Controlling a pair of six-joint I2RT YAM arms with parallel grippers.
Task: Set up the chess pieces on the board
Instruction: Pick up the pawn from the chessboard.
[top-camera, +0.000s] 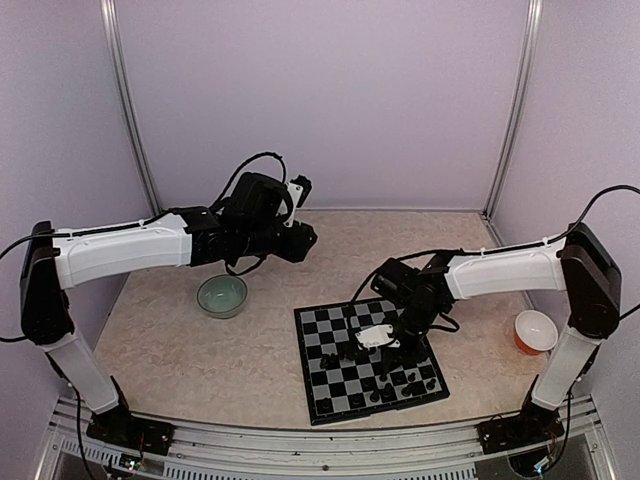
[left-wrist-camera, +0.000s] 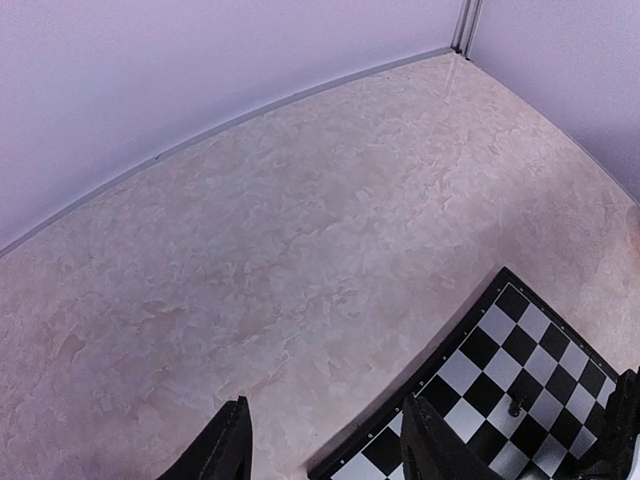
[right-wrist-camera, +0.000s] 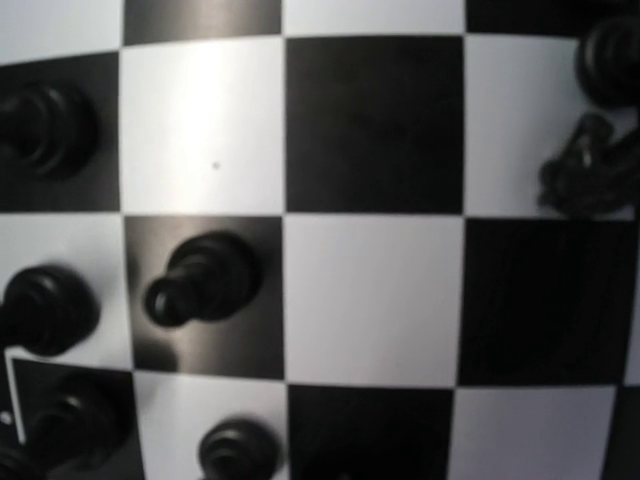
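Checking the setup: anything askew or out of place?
The board lies skewed to the near edge of the table, and the pieces are scattered across it rather than in full rows. Nothing looks spilled.

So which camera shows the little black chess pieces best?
The right wrist view: the chess pieces fill the picture up close. The top view shows them as tiny specks; the left wrist view catches just one.

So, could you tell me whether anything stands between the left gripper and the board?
Nothing visible does. The left wrist view shows only bare tabletop between the left gripper and the board; the green bowl sits off to the other side.
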